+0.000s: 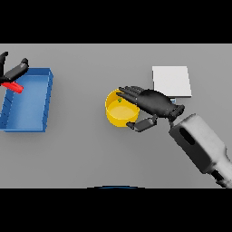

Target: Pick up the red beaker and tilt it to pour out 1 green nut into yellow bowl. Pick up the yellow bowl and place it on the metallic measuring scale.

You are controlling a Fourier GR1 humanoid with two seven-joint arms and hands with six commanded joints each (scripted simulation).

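The yellow bowl [118,113] stands mid-table with a small green nut [119,100] inside near its far rim. My right hand [156,102] reaches over the bowl's right side. Its straight fingers [129,92] lie across the far rim, its thumb [142,123] sits by the near right wall, and it is open. The metallic scale [171,80] is a pale square plate just behind the right hand. At the far left edge my left hand [16,70] hovers with fingers spread. The red beaker [14,86] lies tilted just below it, over the blue tray's left part.
A blue open tray [43,102] sits at the left of the table, under the left hand and beaker. My right forearm [204,145] crosses the lower right corner.
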